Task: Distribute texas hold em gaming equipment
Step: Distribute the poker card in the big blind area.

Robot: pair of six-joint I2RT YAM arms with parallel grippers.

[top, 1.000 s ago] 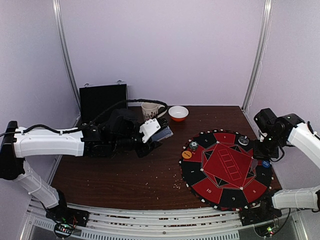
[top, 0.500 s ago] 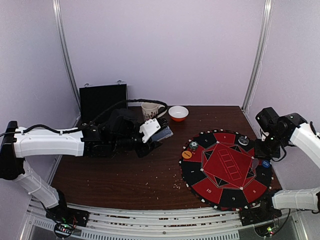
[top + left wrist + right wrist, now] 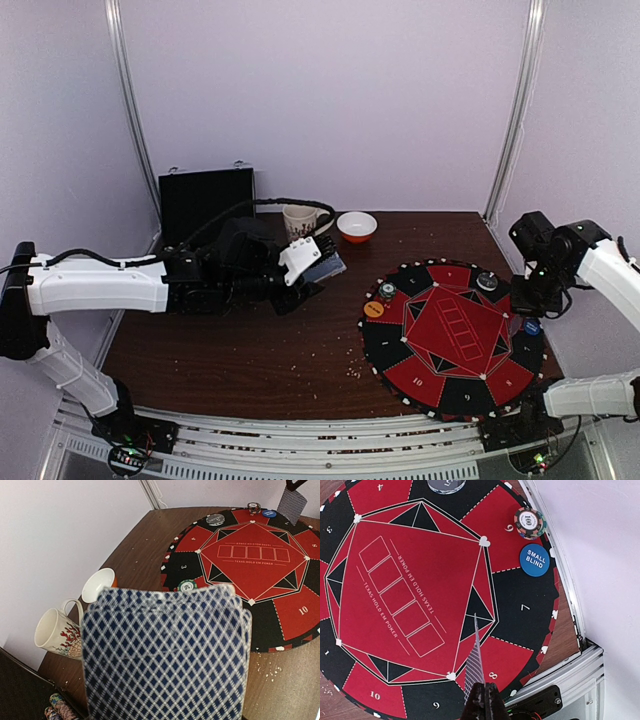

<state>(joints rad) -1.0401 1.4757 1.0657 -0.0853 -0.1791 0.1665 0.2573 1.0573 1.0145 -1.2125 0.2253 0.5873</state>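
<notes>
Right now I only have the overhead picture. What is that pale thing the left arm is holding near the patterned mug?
Observer: The left gripper holds a stack of playing cards with blue-and-white diamond backs, slightly fanned.
Operator: And the right one, is it empty?
Observer: No. The right gripper is shut on a single card with the same back. It shows edge-on over the round red-and-black poker mat, near the number 8.
Operator: What's the blue dot beside it?
Observer: A round blue disc printed "SMALL BLIND", lying between the numbers 6 and 7.
</notes>
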